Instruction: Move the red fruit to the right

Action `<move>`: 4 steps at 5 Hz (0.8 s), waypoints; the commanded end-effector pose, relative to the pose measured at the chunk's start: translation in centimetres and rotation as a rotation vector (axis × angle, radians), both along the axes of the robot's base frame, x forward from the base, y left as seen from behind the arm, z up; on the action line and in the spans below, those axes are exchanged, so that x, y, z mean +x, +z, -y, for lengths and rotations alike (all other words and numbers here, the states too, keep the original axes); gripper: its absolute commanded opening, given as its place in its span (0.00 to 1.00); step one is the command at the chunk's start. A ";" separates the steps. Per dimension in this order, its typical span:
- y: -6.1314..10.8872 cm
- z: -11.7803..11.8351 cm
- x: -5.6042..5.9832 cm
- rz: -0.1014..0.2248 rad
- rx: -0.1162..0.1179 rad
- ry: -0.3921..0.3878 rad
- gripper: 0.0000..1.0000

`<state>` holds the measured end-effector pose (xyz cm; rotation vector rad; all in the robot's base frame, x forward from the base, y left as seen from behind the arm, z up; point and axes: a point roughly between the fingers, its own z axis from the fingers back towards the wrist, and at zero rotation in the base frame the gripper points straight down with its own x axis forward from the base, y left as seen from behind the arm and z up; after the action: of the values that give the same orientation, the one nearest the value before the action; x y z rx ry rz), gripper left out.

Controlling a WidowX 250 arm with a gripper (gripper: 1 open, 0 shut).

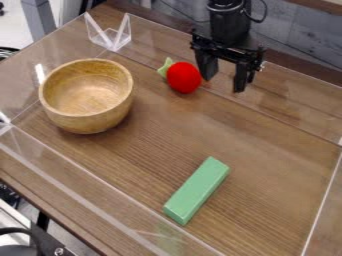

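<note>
Red fruit [185, 77], roundish (green leafy cap [164, 67] attached)

A black robot body [229, 18]; angular dark fingers [226, 62]; small pale patches showing.

- Bowl [86, 96] on the table's [147, 150] left side
- Fruit [183, 77] right of the bowl, toward the far side
- Block [198, 190] near, right of the bowl
</note>
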<state>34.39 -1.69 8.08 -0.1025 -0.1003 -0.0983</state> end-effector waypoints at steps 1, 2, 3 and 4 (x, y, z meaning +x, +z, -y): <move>3.2 0.5 1.2 0.091 0.021 -0.087 1.00; 4.2 0.6 0.0 0.107 0.047 -0.074 1.00; 4.9 0.3 -1.0 0.119 0.053 -0.043 1.00; 5.0 -0.2 -1.1 0.130 0.060 -0.014 1.00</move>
<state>32.83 -1.75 10.78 -0.0413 -0.1510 -0.1345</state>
